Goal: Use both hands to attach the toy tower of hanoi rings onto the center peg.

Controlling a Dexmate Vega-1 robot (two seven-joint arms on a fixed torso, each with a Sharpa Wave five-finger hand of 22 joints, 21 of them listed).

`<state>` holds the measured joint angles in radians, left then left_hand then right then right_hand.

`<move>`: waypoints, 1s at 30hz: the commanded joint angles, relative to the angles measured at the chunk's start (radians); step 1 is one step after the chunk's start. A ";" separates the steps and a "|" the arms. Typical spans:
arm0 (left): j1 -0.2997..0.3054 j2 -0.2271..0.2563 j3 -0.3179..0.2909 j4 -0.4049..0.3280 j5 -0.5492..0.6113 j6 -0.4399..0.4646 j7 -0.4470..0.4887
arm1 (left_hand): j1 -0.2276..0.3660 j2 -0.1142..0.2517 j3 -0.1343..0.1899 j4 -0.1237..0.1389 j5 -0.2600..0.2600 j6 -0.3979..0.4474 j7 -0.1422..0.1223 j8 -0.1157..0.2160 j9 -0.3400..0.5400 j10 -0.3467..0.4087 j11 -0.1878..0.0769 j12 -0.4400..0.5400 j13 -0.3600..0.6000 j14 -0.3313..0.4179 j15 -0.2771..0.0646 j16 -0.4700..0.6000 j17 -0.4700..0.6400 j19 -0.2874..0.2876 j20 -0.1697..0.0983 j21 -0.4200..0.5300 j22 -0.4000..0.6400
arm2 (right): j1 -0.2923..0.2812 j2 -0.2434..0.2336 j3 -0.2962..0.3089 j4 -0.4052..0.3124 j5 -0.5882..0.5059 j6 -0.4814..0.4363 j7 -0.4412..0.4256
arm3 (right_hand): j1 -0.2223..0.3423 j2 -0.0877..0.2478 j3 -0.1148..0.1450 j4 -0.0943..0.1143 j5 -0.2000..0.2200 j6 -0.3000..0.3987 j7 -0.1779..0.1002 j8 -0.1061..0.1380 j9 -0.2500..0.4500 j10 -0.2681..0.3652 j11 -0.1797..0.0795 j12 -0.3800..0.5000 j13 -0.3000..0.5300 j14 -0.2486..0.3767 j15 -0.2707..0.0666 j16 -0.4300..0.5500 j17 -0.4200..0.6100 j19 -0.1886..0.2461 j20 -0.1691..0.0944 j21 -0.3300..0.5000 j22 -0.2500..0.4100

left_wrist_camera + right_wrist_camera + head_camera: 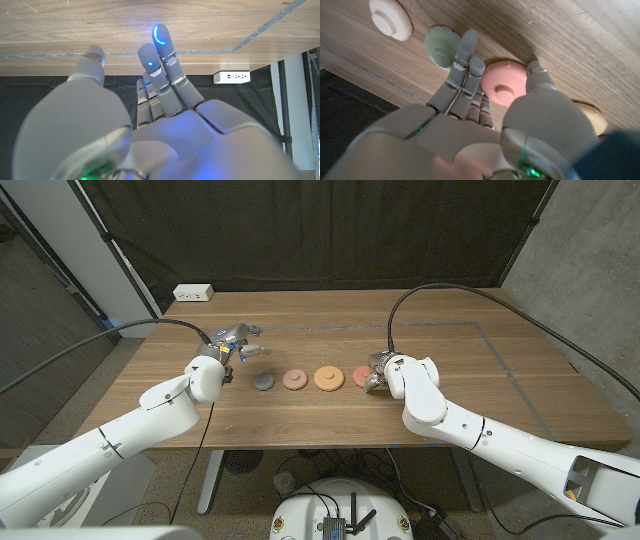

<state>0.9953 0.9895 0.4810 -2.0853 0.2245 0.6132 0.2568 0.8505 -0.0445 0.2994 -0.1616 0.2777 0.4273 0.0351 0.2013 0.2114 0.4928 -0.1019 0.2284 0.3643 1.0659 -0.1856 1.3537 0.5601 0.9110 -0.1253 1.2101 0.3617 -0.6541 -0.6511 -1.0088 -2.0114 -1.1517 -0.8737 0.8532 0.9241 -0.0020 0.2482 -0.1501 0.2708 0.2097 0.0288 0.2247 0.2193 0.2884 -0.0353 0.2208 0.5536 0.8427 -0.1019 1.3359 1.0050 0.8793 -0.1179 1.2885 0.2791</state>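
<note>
Four round rings lie in a row mid-table in the head view: dark grey [264, 382], pink [294, 379], orange [328, 378] and red [358, 375]. My right hand [384, 370] sits against the red ring's right side and hides part of it. In the right wrist view its fingers [465, 60] reach over a pink ring [506, 82] with the thumb [540, 80] on the ring's other side; green [441, 46], white [391, 19] and tan [592, 117] rings lie around. My left hand [236, 345] hovers behind the grey ring, fingers [160, 55] straight and apart, holding nothing.
A white power strip [194, 292] lies at the table's back left corner, also seen as the strip [231, 77] in the left wrist view. A thin tape line [500, 350] runs across the right half of the table. Black curtains hang behind.
</note>
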 commanded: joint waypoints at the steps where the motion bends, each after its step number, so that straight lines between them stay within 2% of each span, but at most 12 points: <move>1: 0.002 -0.001 0.000 -0.003 -0.001 0.000 0.001 | -0.002 0.008 -0.001 0.002 0.004 0.007 0.004 0.002 0.004 0.010 -0.001 -0.001 0.005 -0.006 -0.032 0.007 0.000 -0.008 -0.084 0.010 -0.003 | -0.038 0.009 0.049 0.001 0.001 0.035 -0.021 | 0.007 0.018 0.000 0.001 0.007 0.053 -0.006 0.020 0.003 0.053 -0.015 0.020 0.009 0.031 -0.116 0.023 0.037 0.017 -0.095 0.025 0.001; 6: 0.001 -0.002 0.002 -0.004 0.002 0.001 0.002 | -0.002 0.008 -0.001 0.002 0.004 0.007 0.004 0.002 0.004 0.013 -0.001 0.000 0.005 -0.005 -0.032 0.010 0.002 -0.009 -0.084 0.013 -0.004 | -0.061 0.009 0.072 -0.001 0.022 0.050 -0.075 | 0.001 0.028 0.008 0.002 0.011 0.110 -0.028 0.037 0.003 0.114 -0.039 0.037 0.016 0.061 -0.116 0.043 0.083 0.035 -0.096 0.053 0.002; 9: 0.001 -0.002 0.001 -0.005 0.002 0.002 0.002 | -0.002 0.008 -0.001 0.002 0.004 0.007 0.004 0.002 0.004 0.013 0.001 0.000 0.005 -0.005 -0.032 0.010 0.002 -0.009 -0.084 0.014 -0.005 | -0.072 0.009 0.086 -0.004 0.039 0.053 -0.103 | -0.007 0.043 0.020 0.005 0.020 0.168 -0.044 0.054 0.004 0.167 -0.053 0.049 0.023 0.098 -0.115 0.067 0.135 0.054 -0.097 0.078 0.004; 14: 0.001 -0.003 0.001 -0.007 0.003 0.005 0.002 | -0.002 0.008 -0.001 0.002 0.004 0.009 0.004 0.003 0.004 0.013 0.000 -0.001 0.005 -0.005 -0.032 0.010 0.001 -0.010 -0.084 0.016 -0.006 | -0.081 0.004 0.097 -0.012 0.053 0.060 -0.135 | -0.023 0.060 0.035 0.007 0.034 0.223 -0.055 0.067 0.004 0.233 -0.073 0.065 0.031 0.134 -0.116 0.087 0.187 0.078 -0.098 0.108 0.011; 17: 0.002 -0.003 0.000 -0.008 0.003 0.006 0.004 | -0.002 0.008 -0.001 0.002 0.004 0.009 0.005 0.003 0.004 0.013 0.000 -0.001 0.005 -0.006 -0.032 0.010 0.000 -0.010 -0.084 0.017 -0.007 | -0.085 0.002 0.102 -0.016 0.062 0.064 -0.152 | -0.025 0.065 0.044 0.004 0.043 0.254 -0.066 0.075 0.003 0.255 -0.085 0.069 0.033 0.156 -0.116 0.100 0.205 0.093 -0.099 0.127 0.020; 30: 0.003 -0.004 -0.003 -0.007 0.002 0.006 0.008 | -0.003 0.009 0.000 0.002 0.005 0.010 0.004 0.002 0.004 0.016 -0.003 -0.001 0.005 -0.008 -0.032 0.012 -0.001 -0.013 -0.084 0.026 -0.012 | -0.083 -0.012 0.112 -0.032 0.086 0.069 -0.181 | -0.018 0.085 0.078 -0.008 0.073 0.314 -0.080 0.084 0.001 0.328 -0.103 0.077 0.034 0.238 -0.117 0.151 0.226 0.139 -0.101 0.166 0.028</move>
<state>0.9968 0.9871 0.4808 -2.0918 0.2260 0.6178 0.2606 0.8505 -0.0446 0.2995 -0.1616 0.2776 0.4357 0.0378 0.2013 0.2113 0.5044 -0.1012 0.2284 0.3641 1.0609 -0.1804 1.3612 0.5587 0.9020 -0.1199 1.2317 0.3477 -0.7325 -0.6504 -0.9157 -2.0255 -1.0851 -0.8118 0.7097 0.9158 0.0245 0.2903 -0.1805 0.3353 0.3991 0.0587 0.3028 0.2160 0.4742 -0.0110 0.2895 0.5874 1.0694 -0.1823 1.4773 1.2250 1.0100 -0.1552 1.4464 0.3046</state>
